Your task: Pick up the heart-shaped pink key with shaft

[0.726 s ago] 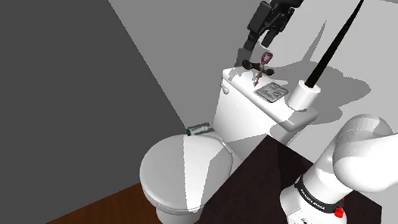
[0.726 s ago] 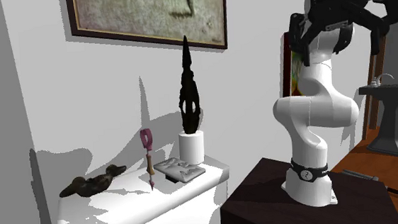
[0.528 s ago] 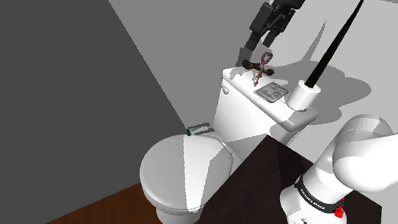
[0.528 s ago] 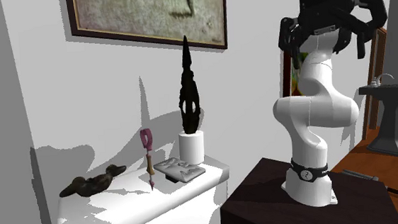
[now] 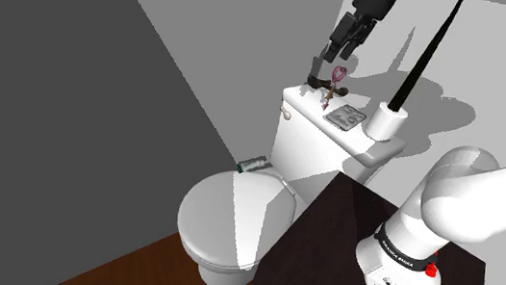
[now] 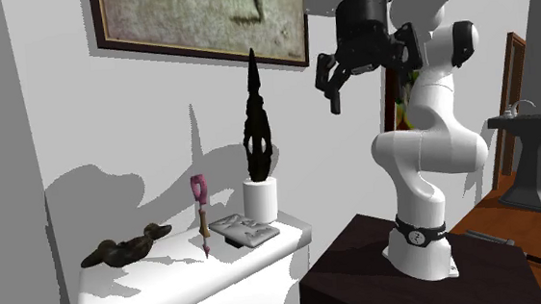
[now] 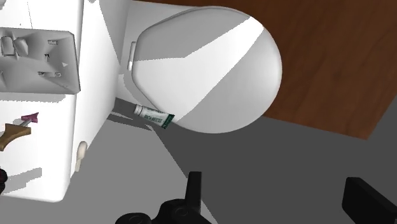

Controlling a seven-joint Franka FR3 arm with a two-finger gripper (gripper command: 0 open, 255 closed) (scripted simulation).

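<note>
Spread and empty, the black gripper (image 5: 336, 51) hangs well clear of the pink key (image 6: 202, 213) standing upright on the toilet tank (image 5: 310, 138), with approach, grasp and lift apparently all still ahead.

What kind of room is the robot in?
Most likely a bathroom. There is a white toilet with its lid down, its tank standing against the wall behind it, and a pedestal sink farther off at the second exterior view's right.
</note>
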